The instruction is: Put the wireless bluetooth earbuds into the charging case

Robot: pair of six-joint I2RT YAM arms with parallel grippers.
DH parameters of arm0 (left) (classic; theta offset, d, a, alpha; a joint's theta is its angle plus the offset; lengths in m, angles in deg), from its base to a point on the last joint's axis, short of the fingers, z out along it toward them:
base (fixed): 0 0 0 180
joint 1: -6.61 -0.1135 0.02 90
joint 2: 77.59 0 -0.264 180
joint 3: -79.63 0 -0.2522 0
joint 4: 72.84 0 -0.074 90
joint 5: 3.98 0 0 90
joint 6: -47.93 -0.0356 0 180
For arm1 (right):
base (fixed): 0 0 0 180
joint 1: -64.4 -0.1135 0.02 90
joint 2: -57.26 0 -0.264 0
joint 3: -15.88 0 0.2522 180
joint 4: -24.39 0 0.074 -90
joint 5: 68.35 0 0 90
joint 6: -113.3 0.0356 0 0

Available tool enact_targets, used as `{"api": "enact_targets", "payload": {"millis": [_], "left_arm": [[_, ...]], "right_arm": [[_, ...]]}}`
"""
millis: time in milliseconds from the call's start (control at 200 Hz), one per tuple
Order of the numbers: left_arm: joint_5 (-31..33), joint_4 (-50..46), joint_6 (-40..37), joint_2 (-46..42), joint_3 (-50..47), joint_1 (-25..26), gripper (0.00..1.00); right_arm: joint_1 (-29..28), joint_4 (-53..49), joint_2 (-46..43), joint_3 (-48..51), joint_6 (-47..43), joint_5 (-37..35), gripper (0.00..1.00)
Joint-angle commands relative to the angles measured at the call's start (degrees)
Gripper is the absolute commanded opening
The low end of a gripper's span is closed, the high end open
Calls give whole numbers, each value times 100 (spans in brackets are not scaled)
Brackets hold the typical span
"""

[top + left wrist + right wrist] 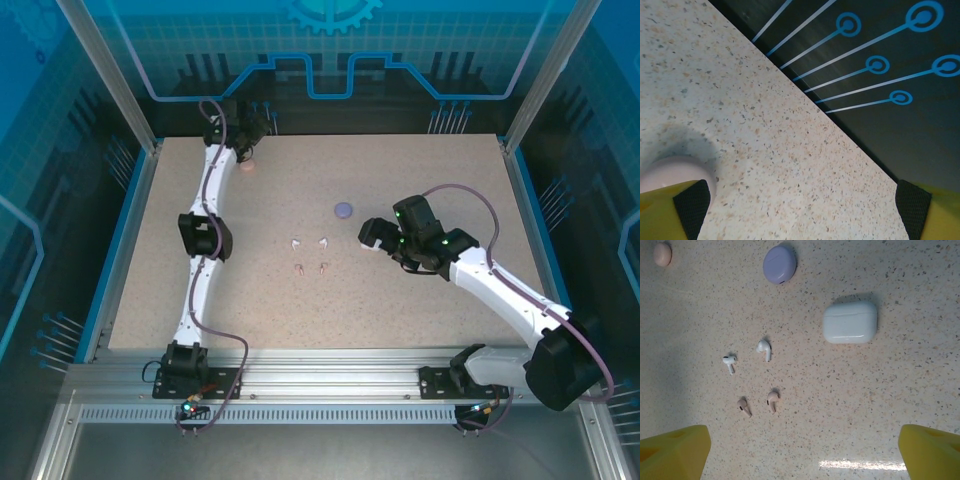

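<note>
We take the white case (pixel 850 322) as our marker. It lies flat on the table (pixel 900 405) with its lid down. The right gripper (pixel 802 455) hangs high over the table near the white case, its jaws spread wide with nothing between them. We judge that it is held up there to take in the whole layout before committing to a pick.

The white earbuds (pixel 764 349) lie loose on the table near the white case, to its left in the right wrist view. The pink earbuds (pixel 772 401) sit a little further from it on the same side. All four rest on their sides, apart from one another, which leaves room for a finger beside each. The purple case (pixel 780 263) sits shut, just beyond the white case.

The pink case (pixel 247 166) is well apart from the white case, toward the far left corner. The left gripper (pixel 802 212) hovers low there with its jaws spread. The pink case sits just beside one pad rather than between the two, and we cannot tell whether they touch. We judge it is set to steady that case for opening.
</note>
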Motion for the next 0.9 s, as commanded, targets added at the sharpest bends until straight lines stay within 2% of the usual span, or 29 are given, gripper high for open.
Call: {"api": "enact_targets", "payload": {"millis": [0, 315, 895], "left_arm": [[-85, 255, 119, 256, 311, -46, 99], [-152, 77, 310, 376, 311, -120, 99], [-331, -1647, 326, 60, 320, 382, 99]], "right_arm": [[-15, -1, 4, 97, -20, 51, 97], [-6, -149, -323, 185, 51, -99, 97], [-50, -113, -815, 291, 294, -224, 97]]}}
